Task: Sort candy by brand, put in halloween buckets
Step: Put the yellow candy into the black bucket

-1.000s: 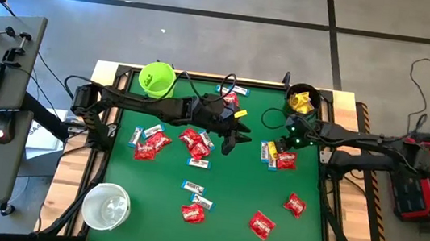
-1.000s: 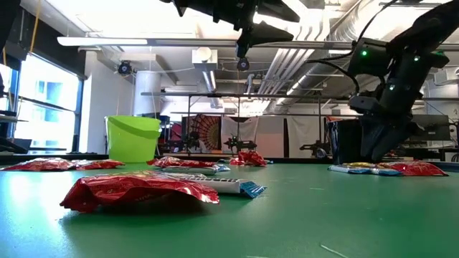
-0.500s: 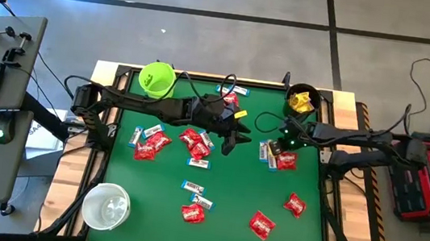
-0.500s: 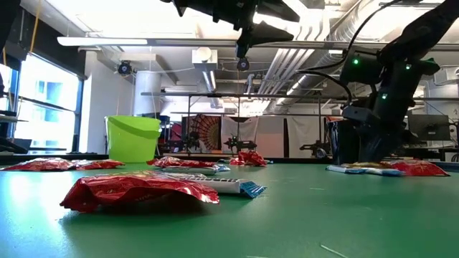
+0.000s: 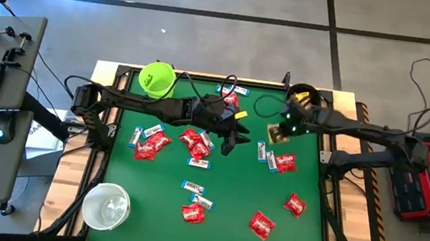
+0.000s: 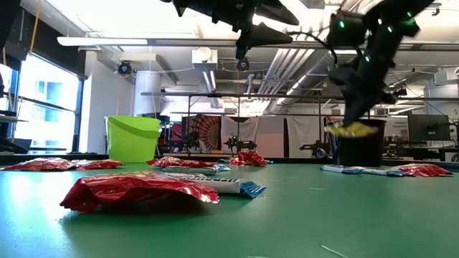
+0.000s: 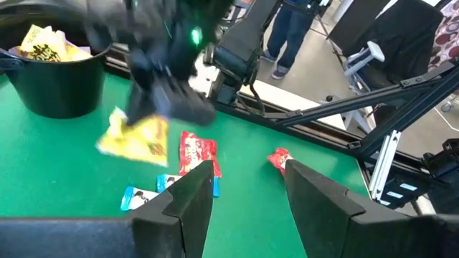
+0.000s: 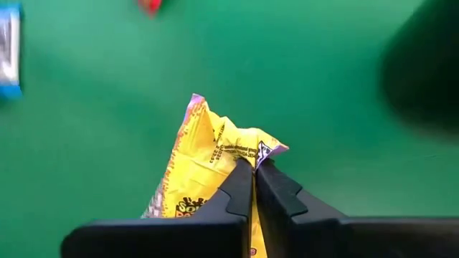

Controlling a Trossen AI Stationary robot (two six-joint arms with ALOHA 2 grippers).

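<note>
Near the table's far right corner, the right gripper point(image 5: 278, 132) pinches a yellow packet point(image 8: 208, 161) above the green mat, just beside the black bucket point(image 7: 61, 82). Mid-table, the left gripper point(image 7: 247, 190) hangs with fingers parted and empty.

I see a crinkled yellow packet point(image 8: 208, 168) pinched by one corner between my right fingers point(image 8: 244, 188), hanging clear above the green surface point(image 5: 232, 187), just short of the black bucket point(image 5: 303, 98) (which already holds yellow candy). Below those fingers lie white-and-blue bars point(image 5: 263, 151) and a red packet point(image 5: 285, 162). More red packets point(image 5: 193, 140) sit beside my left fingers point(image 7: 192, 192). Farther off stand the lime bucket point(image 5: 156, 79) and the white bucket point(image 5: 106, 205).
</note>
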